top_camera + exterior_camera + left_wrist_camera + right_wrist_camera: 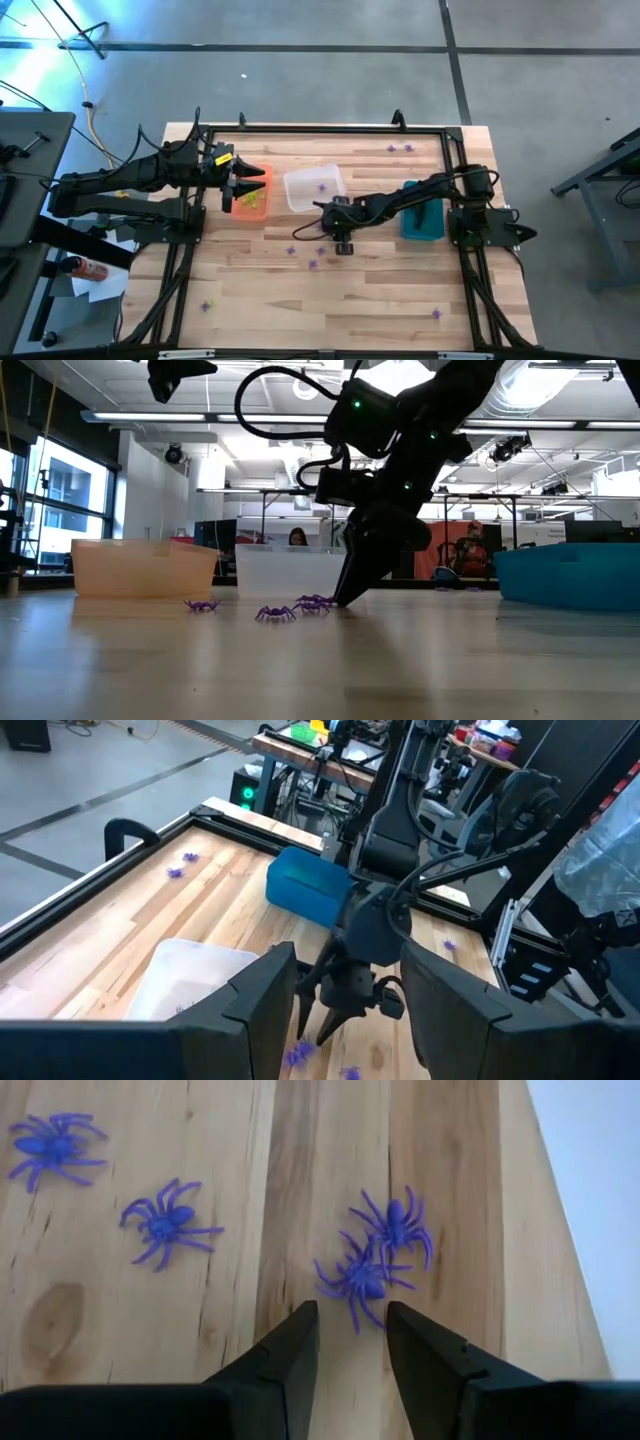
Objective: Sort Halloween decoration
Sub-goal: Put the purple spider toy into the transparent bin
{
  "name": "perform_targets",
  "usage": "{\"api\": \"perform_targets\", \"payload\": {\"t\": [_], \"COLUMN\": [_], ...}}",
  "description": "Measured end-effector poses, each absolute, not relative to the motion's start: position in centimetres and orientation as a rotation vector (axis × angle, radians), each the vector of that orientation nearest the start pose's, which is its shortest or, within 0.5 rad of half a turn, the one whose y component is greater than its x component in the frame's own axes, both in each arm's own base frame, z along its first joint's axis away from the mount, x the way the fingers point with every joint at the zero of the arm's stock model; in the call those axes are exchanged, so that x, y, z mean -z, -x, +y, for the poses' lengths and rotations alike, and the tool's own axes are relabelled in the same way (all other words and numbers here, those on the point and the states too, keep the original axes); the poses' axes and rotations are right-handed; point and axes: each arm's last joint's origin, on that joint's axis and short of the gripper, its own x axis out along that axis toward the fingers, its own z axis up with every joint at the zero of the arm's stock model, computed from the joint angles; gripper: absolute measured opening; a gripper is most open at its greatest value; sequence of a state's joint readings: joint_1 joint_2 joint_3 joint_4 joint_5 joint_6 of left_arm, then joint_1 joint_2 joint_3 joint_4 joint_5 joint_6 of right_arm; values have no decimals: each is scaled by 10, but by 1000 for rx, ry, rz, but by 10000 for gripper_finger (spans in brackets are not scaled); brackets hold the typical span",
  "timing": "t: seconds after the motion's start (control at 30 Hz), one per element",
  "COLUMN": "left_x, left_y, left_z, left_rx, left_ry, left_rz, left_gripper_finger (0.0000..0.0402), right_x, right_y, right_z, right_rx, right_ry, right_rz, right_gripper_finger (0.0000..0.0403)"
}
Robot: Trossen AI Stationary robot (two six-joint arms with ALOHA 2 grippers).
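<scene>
Several tiny purple spider trinkets lie on the wooden table. My right gripper (352,1330) (340,598) points steeply down at them, open by a narrow gap, tips close to the tabletop. One purple spider (365,1278) lies just ahead of the tips, with a leg reaching between them; whether they touch it does not show. A second spider (397,1225) lies beside it and two more (165,1223) (52,1145) farther off. My left gripper (240,185) (345,1020) hangs open above the orange bin (250,192), which holds yellow-green trinkets (250,205).
The clear bin (315,188) holds a purple trinket and stands between the orange bin and the teal bin (422,218). Stray purple spiders lie near the far right corner (400,149) and near the near edge (207,306) (437,313). A black frame rims the table.
</scene>
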State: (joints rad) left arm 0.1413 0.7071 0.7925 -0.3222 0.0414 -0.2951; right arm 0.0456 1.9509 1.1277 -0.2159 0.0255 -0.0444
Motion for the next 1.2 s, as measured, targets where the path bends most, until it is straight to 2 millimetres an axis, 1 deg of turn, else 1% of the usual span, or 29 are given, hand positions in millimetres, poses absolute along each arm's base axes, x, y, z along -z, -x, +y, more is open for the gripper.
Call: {"api": "perform_targets", "payload": {"t": [0.23, 0.33, 0.43, 0.5, 0.57, 0.6, 0.8, 0.9, 1.0, 1.1, 1.2], "left_x": [-333, -333, -333, -333, -333, -333, -333, -333, -332, -332, -332], "left_y": [-151, -151, -151, -151, -151, -151, -151, -151, -151, -151, -151], "left_z": [20, 20, 20, 20, 20, 20, 20, 20, 20, 20, 20], "left_rx": [-134, -134, -134, -134, -134, -134, -134, -135, -135, -135, -136], "left_ry": [315, 315, 315, 315, 315, 315, 315, 315, 315, 315, 314], "left_rz": [221, 221, 221, 221, 221, 222, 222, 224, 227, 227, 227], "left_gripper_finger": [168, 168, 168, 168, 168, 168, 168, 168, 168, 168, 168], "right_x": [-125, -125, -125, -125, -125, -125, -130, -146, -169, -195, -218], "right_y": [-377, -377, -377, -377, -377, -377, -377, -373, -366, -356, -344], "right_z": [14, 14, 15, 15, 15, 15, 15, 15, 17, 19, 23], "right_rx": [-27, -29, -33, -34, -31, -30, -14, -29, -90, -223, -396], "right_ry": [46, 45, 50, 50, 46, 44, 8, 1, -30, -74, -162], "right_rz": [1029, 1023, 1023, 1022, 1022, 1022, 1036, 1019, 988, 945, 905], "right_gripper_finger": [118, 112, 88, 59, 20, 11, 2, 1, 1, 1, 1]}}
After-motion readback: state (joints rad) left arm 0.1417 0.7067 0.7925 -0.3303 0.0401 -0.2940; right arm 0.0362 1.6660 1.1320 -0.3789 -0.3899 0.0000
